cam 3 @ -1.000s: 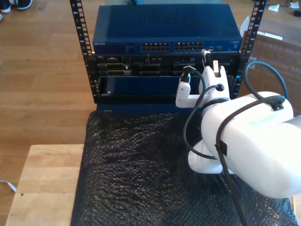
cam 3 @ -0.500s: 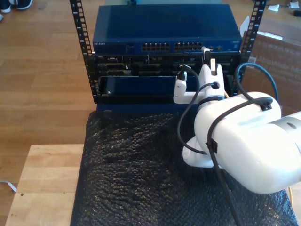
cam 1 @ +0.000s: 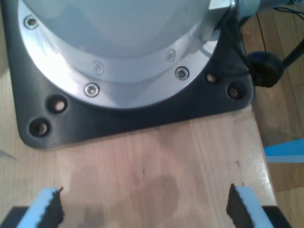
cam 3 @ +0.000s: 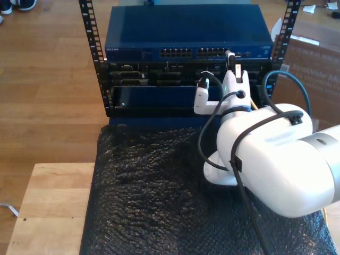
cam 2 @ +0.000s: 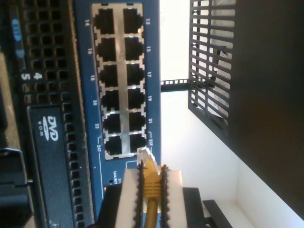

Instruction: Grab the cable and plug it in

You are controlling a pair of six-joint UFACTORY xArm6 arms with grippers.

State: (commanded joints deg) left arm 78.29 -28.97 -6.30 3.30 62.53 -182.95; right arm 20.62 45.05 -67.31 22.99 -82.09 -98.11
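The cable (cam 2: 151,190) is yellow, and its small clear plug (cam 2: 145,156) sticks out past the pale pads (cam 2: 129,190) of my second gripper (cam 2: 152,175), which is shut on it. The plug tip sits just short of the last ports in the blue switch's port block (cam 2: 118,85), close to the socket marked 23T. In the exterior view my second gripper (cam 3: 232,59) reaches up to the switch (cam 3: 186,32) at its right-hand port group. My first gripper (cam 1: 142,209) stands open over bare wood (cam 1: 156,166), nothing between its blue-and-white pads (cam 1: 47,209).
The switch sits in a black rack (cam 3: 91,42) above a server with a DVD drive (cam 2: 47,156). Black bubble wrap (cam 3: 149,191) covers the table in front. A cardboard box (cam 3: 311,58) stands at the exterior view's right. A black base plate (cam 1: 137,116) lies ahead of my first gripper.
The second arm has moved forward toward the switch and slightly to the exterior view's left, bringing its gripper up to the right-hand port group.
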